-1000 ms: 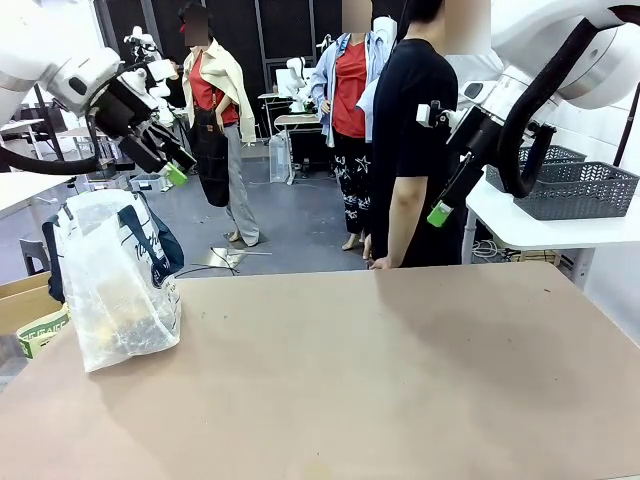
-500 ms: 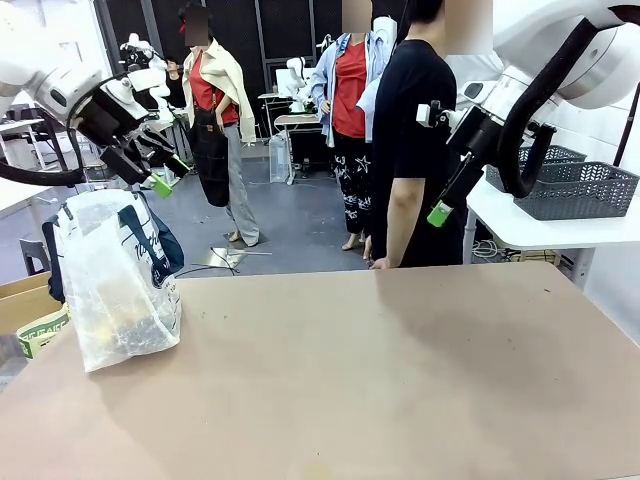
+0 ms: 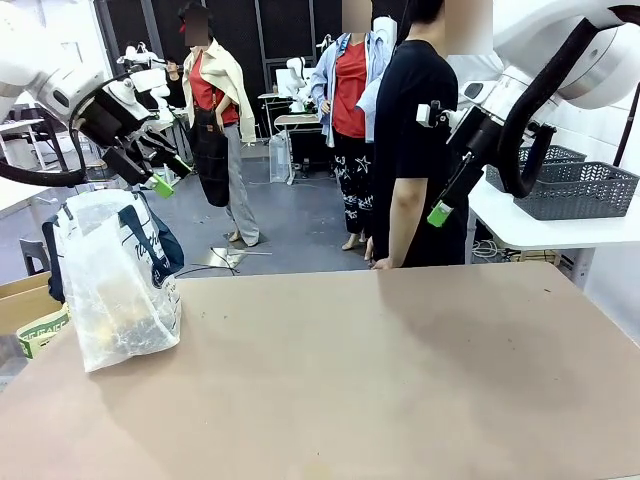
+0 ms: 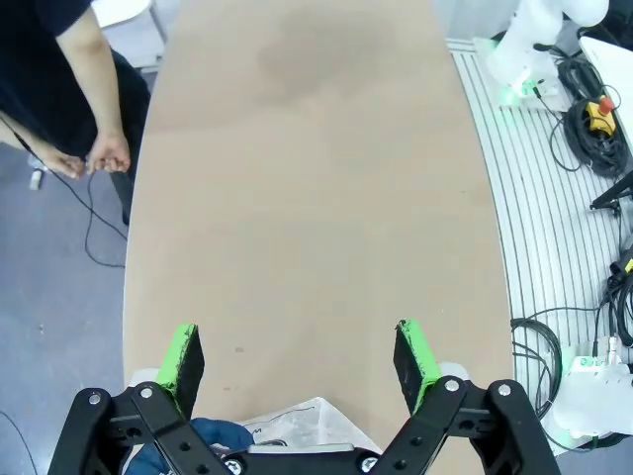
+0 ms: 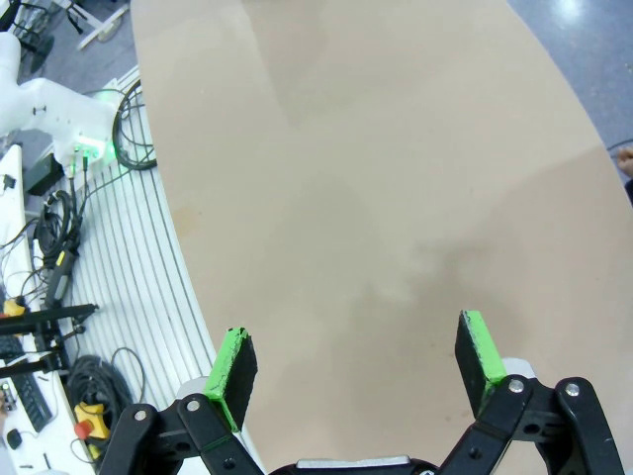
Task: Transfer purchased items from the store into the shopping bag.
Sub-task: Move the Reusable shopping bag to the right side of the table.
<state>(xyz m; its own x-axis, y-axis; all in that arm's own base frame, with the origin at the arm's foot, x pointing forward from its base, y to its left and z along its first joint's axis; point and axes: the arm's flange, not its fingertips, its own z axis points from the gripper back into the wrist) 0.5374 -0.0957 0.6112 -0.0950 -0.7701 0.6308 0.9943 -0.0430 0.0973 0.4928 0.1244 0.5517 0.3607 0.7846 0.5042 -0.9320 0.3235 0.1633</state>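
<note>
- At the table's left end in the front view, the shopping bag [image 3: 118, 285] stands upright on the brown table [image 3: 380, 370], its clear plastic showing dark and yellowish contents low inside and navy handles drooping over its near side.
- Above and just behind the bag, the left gripper [image 3: 163, 170] hangs in the air, green pads pointing down and to the right, nothing between them.
- High on the right, the right gripper [image 3: 445, 205] is raised well above the table in front of a person in a black shirt [image 3: 412, 130], who stands at the far edge; how wide its jaws stand cannot be told here.
- On a white side table at far right sits a dark grey basket [image 3: 578, 190] with lattice sides.
- In the left wrist view, the left gripper [image 4: 299, 361] has its jaws spread wide and empty over bare tabletop; the bag's rim [image 4: 297, 427] and a bit of blue handle show at the bottom edge between the fingers. The person's hand [image 4: 107, 153] hangs beside the table's far edge.
- In the right wrist view, the right gripper [image 5: 361, 371] is likewise wide apart and grasps nothing, with the table surface below it.
</note>
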